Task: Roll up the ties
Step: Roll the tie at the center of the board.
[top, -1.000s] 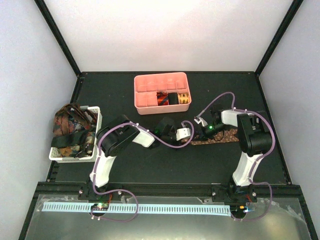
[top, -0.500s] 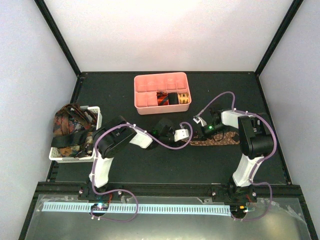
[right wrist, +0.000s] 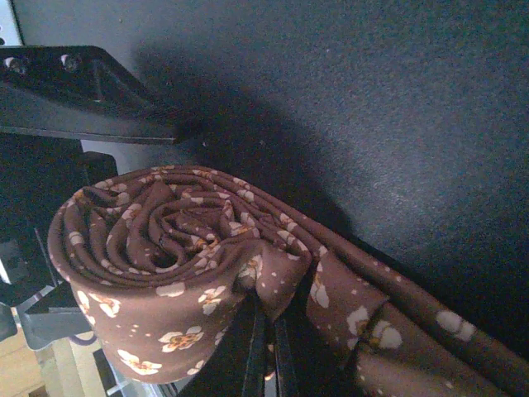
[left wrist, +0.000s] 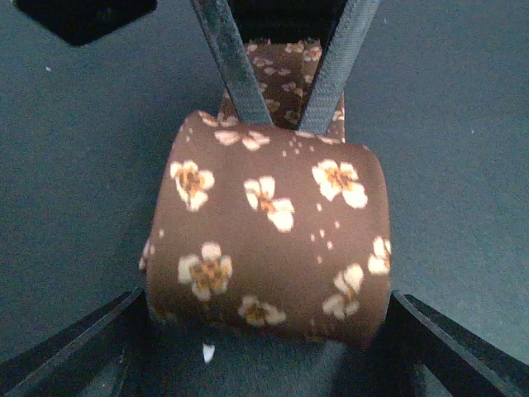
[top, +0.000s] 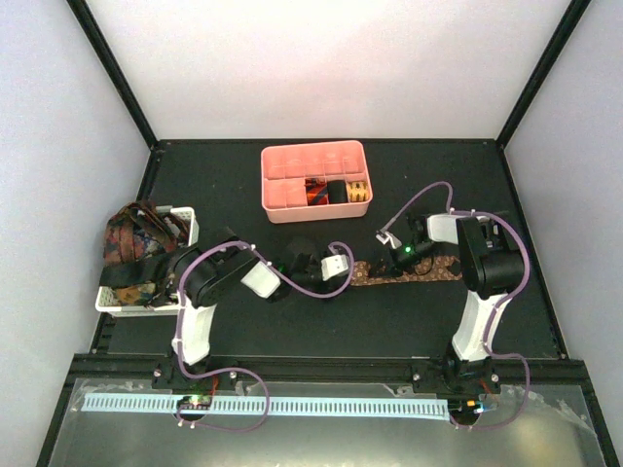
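A brown tie with a small flower print lies on the black table, its flat part [top: 421, 273] running to the right. Its rolled end [left wrist: 264, 223] sits between the two fingers of my left gripper [left wrist: 269, 304], which press on the roll's two sides. The left gripper shows in the top view [top: 339, 265] left of the roll. My right gripper [right wrist: 269, 322] is shut, pinching the fabric at the roll's outer lap [right wrist: 165, 248]. The right gripper's fingers [left wrist: 231, 66] reach in from above in the left wrist view. In the top view the right gripper [top: 382, 259] is just right of the roll.
A pink tray [top: 292, 199] at the back holds rolled ties: red-orange [top: 313, 192], black [top: 337, 191] and gold [top: 358, 191]. A white slotted basket [top: 187, 232] at the left holds a heap of loose ties [top: 136, 248]. Purple cables loop over both arms.
The left gripper has moved a little left along the table. The left arm has folded back towards its base. The tie's left end has shifted left.
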